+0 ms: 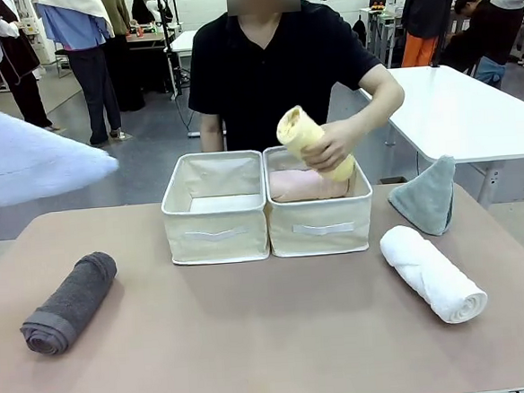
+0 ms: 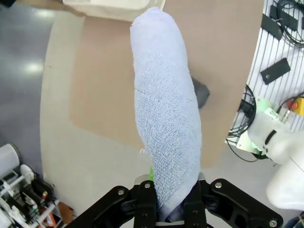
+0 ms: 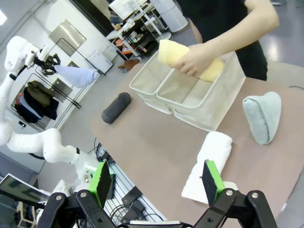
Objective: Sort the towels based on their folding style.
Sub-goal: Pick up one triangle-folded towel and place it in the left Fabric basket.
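Clearly the left gripper (image 2: 168, 211) is clamped on one end of the light blue cone towel (image 2: 164, 118), holding it high off the tabletop's (image 1: 254, 341) left side, well apart from the left bin (image 1: 215, 236). From so narrow a pinch the soft fold could sag, come undone or slip. The person's hand (image 1: 330, 145) holds the yellow roll (image 1: 307, 139) over the right bin (image 1: 321, 228), where the pink roll (image 1: 302, 185) lies; a careless swing inward risks meeting that hand. The right gripper (image 3: 156, 175) hovers wide open above the white roll (image 3: 209, 164).

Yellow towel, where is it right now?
In the front view, the yellow towel is in the person's hand, held tilted above the right-hand bin, just over the pink towel lying inside it.
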Controlling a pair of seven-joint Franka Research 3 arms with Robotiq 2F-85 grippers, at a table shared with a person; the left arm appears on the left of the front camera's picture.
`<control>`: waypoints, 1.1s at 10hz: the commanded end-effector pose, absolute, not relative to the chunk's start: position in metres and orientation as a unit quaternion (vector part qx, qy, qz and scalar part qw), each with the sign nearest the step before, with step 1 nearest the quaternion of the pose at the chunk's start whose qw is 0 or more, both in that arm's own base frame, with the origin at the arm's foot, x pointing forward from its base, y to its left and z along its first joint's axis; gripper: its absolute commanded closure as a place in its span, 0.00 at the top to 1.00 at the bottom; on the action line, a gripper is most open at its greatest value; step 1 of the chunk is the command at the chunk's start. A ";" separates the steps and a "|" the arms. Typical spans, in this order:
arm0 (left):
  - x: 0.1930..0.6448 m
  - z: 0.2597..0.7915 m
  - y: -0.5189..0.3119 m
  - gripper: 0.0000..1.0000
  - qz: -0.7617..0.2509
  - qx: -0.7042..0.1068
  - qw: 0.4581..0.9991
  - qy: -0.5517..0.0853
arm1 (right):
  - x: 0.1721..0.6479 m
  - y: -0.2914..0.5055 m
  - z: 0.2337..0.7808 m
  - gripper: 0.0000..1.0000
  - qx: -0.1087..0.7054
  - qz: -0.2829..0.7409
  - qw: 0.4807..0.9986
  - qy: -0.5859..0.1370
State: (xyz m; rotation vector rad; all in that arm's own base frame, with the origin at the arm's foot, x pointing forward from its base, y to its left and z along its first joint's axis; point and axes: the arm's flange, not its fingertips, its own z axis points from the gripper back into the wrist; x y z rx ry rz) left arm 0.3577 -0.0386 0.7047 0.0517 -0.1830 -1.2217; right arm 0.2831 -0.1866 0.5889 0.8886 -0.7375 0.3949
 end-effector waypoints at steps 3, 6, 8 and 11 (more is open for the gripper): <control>0.396 0.696 -0.076 0.18 -0.549 0.002 0.831 -0.090 | 0.282 -0.187 0.589 1.00 0.420 0.186 0.819 -0.344; 0.392 0.685 -0.077 0.18 -0.586 0.022 0.808 -0.063 | 0.282 -0.187 0.589 1.00 0.420 0.186 0.819 -0.344; 0.398 0.683 -0.081 0.18 -0.578 0.017 0.813 -0.063 | 0.282 -0.187 0.589 1.00 0.420 0.186 0.819 -0.344; 0.448 0.694 -0.144 0.18 -0.634 0.079 0.768 -0.053 | 0.282 -0.187 0.589 1.00 0.420 0.186 0.819 -0.344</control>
